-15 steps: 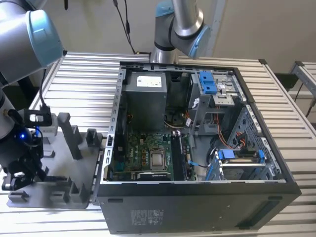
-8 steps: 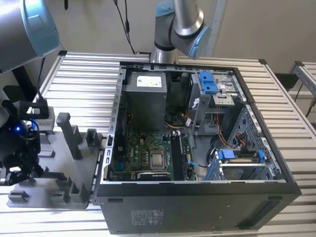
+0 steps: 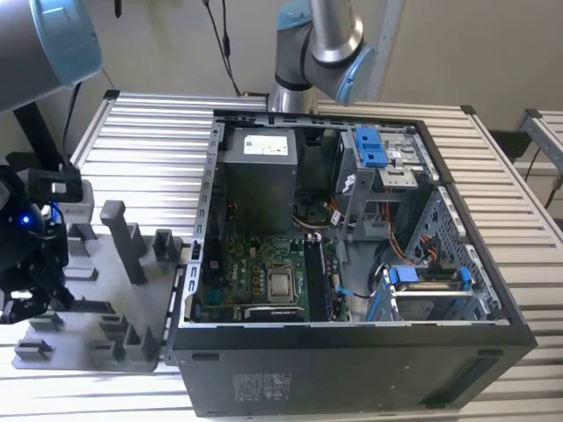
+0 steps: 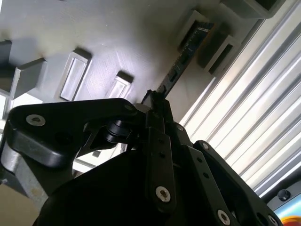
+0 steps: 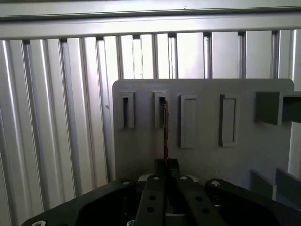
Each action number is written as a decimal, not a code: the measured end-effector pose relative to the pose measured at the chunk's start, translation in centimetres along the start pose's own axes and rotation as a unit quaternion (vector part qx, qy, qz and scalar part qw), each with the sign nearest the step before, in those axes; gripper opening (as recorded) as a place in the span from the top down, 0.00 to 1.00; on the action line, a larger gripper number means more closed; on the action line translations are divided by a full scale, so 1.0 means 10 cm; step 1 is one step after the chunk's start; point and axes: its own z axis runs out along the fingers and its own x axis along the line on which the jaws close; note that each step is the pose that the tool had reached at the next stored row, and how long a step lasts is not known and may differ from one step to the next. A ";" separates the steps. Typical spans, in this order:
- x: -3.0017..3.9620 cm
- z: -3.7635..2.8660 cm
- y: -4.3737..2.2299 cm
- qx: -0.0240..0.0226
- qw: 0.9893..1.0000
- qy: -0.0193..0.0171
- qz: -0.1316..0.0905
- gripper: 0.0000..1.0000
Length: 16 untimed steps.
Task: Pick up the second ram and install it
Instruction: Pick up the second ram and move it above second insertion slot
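Note:
The second ram (image 4: 184, 55) is a thin dark stick that my gripper holds clear of its slot in the grey tray (image 4: 108, 42). In the first wrist view the ram (image 5: 165, 132) shows edge-on, running down between my fingers. My gripper (image 4: 157, 100) is shut on its near end, also seen in the first wrist view (image 5: 167, 165). In the exterior view my gripper (image 3: 33, 299) hangs low over the tray (image 3: 106, 303) at the exterior view's left, beside the open computer case.
The open computer case (image 3: 352, 378) lies on the slatted metal table (image 3: 149, 149), with its motherboard (image 3: 264, 277) facing up. Upright grey posts (image 3: 123, 237) stand on the tray between my gripper and the case. A second robot arm (image 3: 317, 44) rises behind the case.

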 end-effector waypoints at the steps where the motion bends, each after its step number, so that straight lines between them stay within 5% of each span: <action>1: 0.000 -0.013 0.000 0.000 1.000 0.000 0.000 0.86; 16: -0.009 -0.214 -0.004 0.000 1.000 0.000 0.000 0.86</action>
